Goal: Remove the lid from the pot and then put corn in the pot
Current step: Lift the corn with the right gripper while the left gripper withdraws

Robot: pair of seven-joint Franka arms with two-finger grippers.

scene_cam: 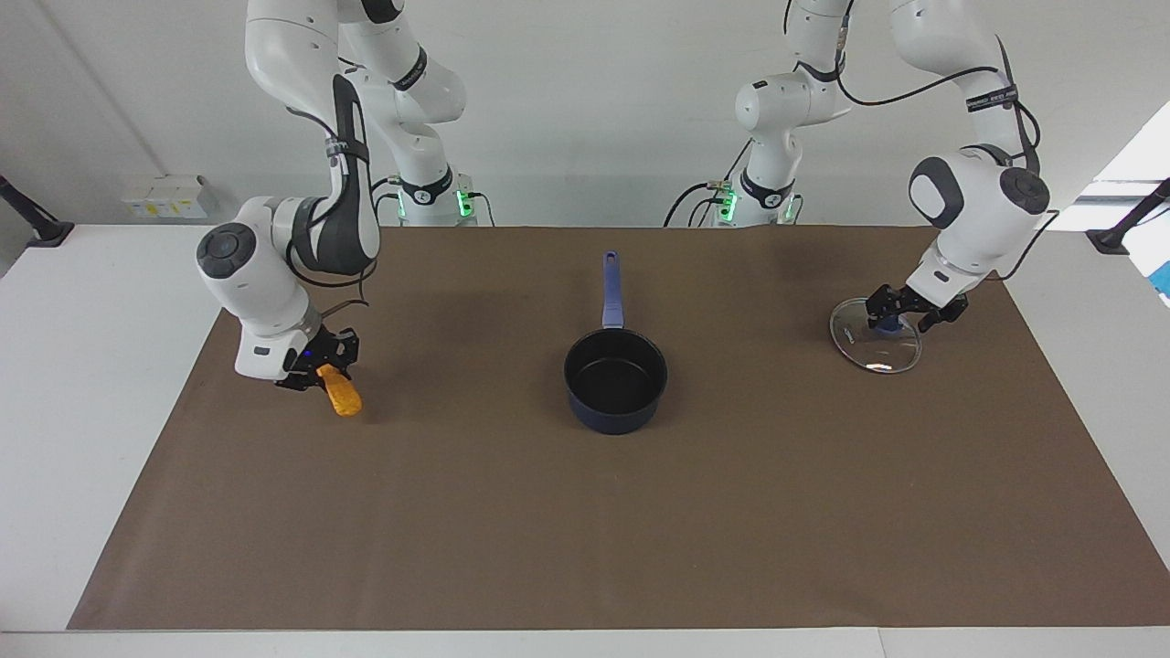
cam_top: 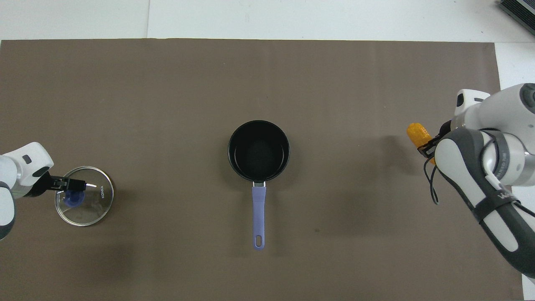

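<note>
The pot (scene_cam: 614, 413) stands open and empty at the middle of the mat, its blue handle (scene_cam: 611, 291) pointing toward the robots; it also shows in the overhead view (cam_top: 258, 125). My left gripper (scene_cam: 891, 315) is open at the blue knob of the lid (scene_cam: 873, 345), and the lid (cam_top: 90, 205) lies on the mat at the left arm's end. My right gripper (scene_cam: 324, 370) is shut on the middle of the corn (scene_cam: 343, 395), low over the mat at the right arm's end. The corn's ends stick out past the fingers.
A brown mat (scene_cam: 585, 530) covers most of the white table. A small white box (scene_cam: 169, 196) sits at the table's edge near the right arm's base. Black clamp stands (scene_cam: 37, 224) are at both ends of the table.
</note>
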